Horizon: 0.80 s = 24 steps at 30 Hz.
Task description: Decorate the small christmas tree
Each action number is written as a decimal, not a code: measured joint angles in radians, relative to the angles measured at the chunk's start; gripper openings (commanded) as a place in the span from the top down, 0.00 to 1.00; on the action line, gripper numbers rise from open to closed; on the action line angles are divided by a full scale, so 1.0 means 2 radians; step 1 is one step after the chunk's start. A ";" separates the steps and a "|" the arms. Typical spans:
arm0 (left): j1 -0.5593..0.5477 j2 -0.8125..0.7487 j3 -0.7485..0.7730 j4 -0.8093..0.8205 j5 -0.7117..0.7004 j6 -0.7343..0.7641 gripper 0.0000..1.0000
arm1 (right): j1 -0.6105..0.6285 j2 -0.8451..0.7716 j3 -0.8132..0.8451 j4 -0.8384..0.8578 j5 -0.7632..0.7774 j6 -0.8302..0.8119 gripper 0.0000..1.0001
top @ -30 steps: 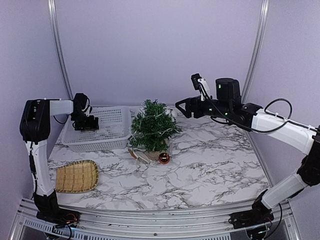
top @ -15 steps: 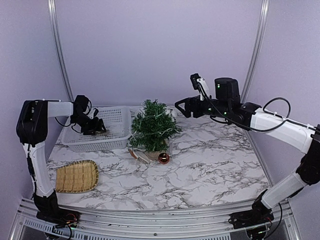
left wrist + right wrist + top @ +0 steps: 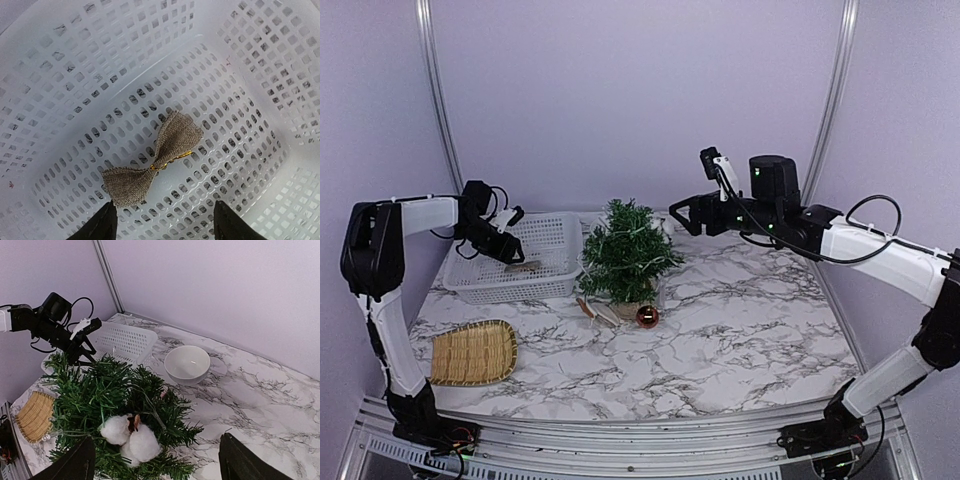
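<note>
The small christmas tree (image 3: 625,250) stands mid-table in its tan pot, with a light string across its branches. In the right wrist view the tree (image 3: 95,390) carries a white cotton boll (image 3: 131,436). A burlap bow (image 3: 152,161) with a gold tie lies flat on the floor of the white basket (image 3: 545,232). My left gripper (image 3: 162,222) hangs open just above the bow and holds nothing. It also shows from above (image 3: 505,235). My right gripper (image 3: 678,215) is open and empty, up beside the tree top, with the cotton boll between its fingers' line of view (image 3: 156,452).
A red ball ornament (image 3: 647,317) and small pale pieces (image 3: 598,310) lie in front of the pot. A woven bamboo tray (image 3: 472,352) sits front left. A white bowl (image 3: 187,364) stands behind the tree. Purple walls close in the back and sides.
My left gripper has risen from low in the basket and tilted back. The burlap bow now lies uncovered on the basket floor. The right arm has not moved.
</note>
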 measured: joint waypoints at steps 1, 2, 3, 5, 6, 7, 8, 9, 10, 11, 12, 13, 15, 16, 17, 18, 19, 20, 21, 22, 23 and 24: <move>0.000 0.000 -0.001 -0.004 0.000 0.017 0.40 | 0.000 0.000 0.000 0.000 -0.002 0.000 0.17; 0.000 0.002 -0.001 -0.007 0.000 0.034 0.42 | 0.000 0.001 0.000 0.000 -0.003 0.000 0.17; 0.000 0.003 -0.001 -0.008 0.000 0.050 0.45 | 0.000 0.002 0.000 0.000 -0.006 0.000 0.17; 0.000 0.010 0.003 -0.013 0.001 0.072 0.50 | 0.000 0.005 0.001 0.000 -0.010 0.000 0.17; 0.001 0.017 0.006 -0.014 0.001 0.082 0.52 | 0.000 0.006 0.001 0.000 -0.011 0.000 0.17; 0.001 0.024 0.011 -0.014 0.002 0.090 0.53 | 0.000 0.008 0.001 0.000 -0.012 0.000 0.17; 0.001 0.033 0.016 -0.015 0.004 0.097 0.54 | 0.000 0.009 0.001 0.000 -0.013 0.000 0.17; 0.001 0.040 0.020 -0.015 0.005 0.102 0.55 | 0.000 0.010 0.001 -0.001 -0.014 0.000 0.17; 0.001 0.050 0.028 -0.017 0.006 0.109 0.56 | 0.000 0.010 0.001 -0.001 -0.015 0.000 0.17; 0.001 0.057 0.032 -0.017 0.006 0.112 0.58 | 0.000 0.010 0.001 -0.001 -0.016 0.000 0.17; 0.001 0.064 0.038 -0.018 0.006 0.117 0.61 | 0.000 0.010 0.001 -0.001 -0.016 0.000 0.17; 0.001 0.070 0.043 -0.018 0.005 0.119 0.63 | 0.000 0.010 0.001 -0.001 -0.017 0.000 0.17; 0.001 0.079 0.050 -0.017 0.005 0.124 0.68 | 0.000 0.010 0.001 -0.001 -0.019 0.001 0.17; 0.001 0.083 0.053 -0.017 0.005 0.128 0.69 | 0.000 0.010 0.001 -0.001 -0.020 0.002 0.17; 0.001 0.086 0.055 -0.017 0.005 0.130 0.71 | 0.000 0.010 0.001 -0.001 -0.020 0.003 0.17; 0.001 0.087 0.056 -0.017 0.005 0.130 0.73 | 0.000 0.010 0.001 -0.001 -0.020 0.003 0.17; 0.001 0.088 0.056 -0.017 0.005 0.130 0.75 | 0.000 0.010 0.001 -0.001 -0.020 0.004 0.17; 0.001 0.088 0.056 -0.017 0.005 0.130 0.77 | 0.000 0.010 0.001 -0.001 -0.020 0.004 0.17; 0.001 0.088 0.056 -0.016 0.005 0.130 0.79 | 0.000 0.010 0.001 -0.001 -0.020 0.004 0.17; 0.001 0.088 0.056 -0.015 0.005 0.129 0.81 | 0.000 0.010 0.001 -0.001 -0.020 0.004 0.17; 0.001 0.088 0.056 -0.013 0.005 0.129 0.82 | 0.000 0.010 0.001 -0.001 -0.020 0.004 0.17; 0.001 0.088 0.055 -0.012 0.005 0.129 0.84 | 0.000 0.010 0.001 -0.001 -0.020 0.004 0.17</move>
